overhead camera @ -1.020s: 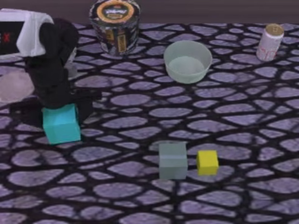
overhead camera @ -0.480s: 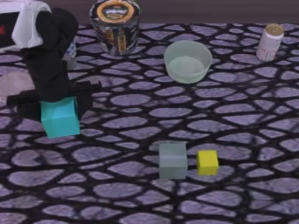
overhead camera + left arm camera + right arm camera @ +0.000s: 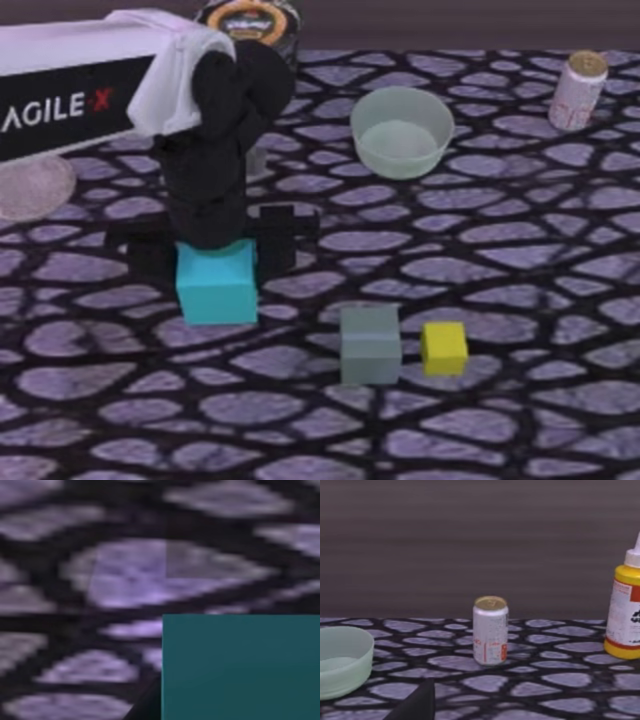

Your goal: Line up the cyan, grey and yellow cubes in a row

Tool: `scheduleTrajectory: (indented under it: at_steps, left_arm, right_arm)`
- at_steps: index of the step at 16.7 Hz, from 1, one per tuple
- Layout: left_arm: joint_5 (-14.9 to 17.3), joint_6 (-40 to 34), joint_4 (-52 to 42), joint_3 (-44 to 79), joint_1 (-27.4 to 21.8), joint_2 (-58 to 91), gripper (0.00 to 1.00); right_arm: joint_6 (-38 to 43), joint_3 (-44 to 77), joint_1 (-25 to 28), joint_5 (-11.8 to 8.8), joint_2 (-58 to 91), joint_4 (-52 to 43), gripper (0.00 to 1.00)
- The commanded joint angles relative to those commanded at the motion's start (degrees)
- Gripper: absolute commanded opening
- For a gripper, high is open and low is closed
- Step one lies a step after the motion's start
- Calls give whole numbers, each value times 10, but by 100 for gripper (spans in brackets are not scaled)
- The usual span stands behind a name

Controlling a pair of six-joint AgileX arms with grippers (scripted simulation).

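Three cubes on the cobble-patterned table, taken largest first.

Cyan cube: left of centre in the top view, directly under the left gripper, whose dark fingers drop on either side of it and appear clamped on its left and right faces. Judged carried or just above the surface; the top view alone does not settle whether it touches the table.

Grey cube: right of the cyan one and somewhat nearer the lower edge of the top view, apart from it with bare table between.

Yellow cube: just beside the grey one on its right, a narrow gap between, the two roughly level.

Key relation: grey and yellow already form a line running left to right. The open slot sits at grey's left end, so the cyan cube lies up and to the left of where it belongs. Left arm is the nearer one and has it.

Views: left wrist view shows a cyan face filling one corner over the pattern, nothing of the other cubes. Right wrist view shows a bowl, can and yellow bottle; the right arm is absent from the top view, its gripper state cannot be told.
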Motion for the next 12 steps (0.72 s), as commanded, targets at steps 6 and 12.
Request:
scheduleTrajectory:
  at_steps: [6,12]
  left_arm:
    - [0,-13,-3,0,-26,-5,0]
    - [0,-14,81,-55,-27,23,0]
  right_arm:
    - [0,0,0,0,0,0,100]
    - [0,0,0,0,0,0,100]
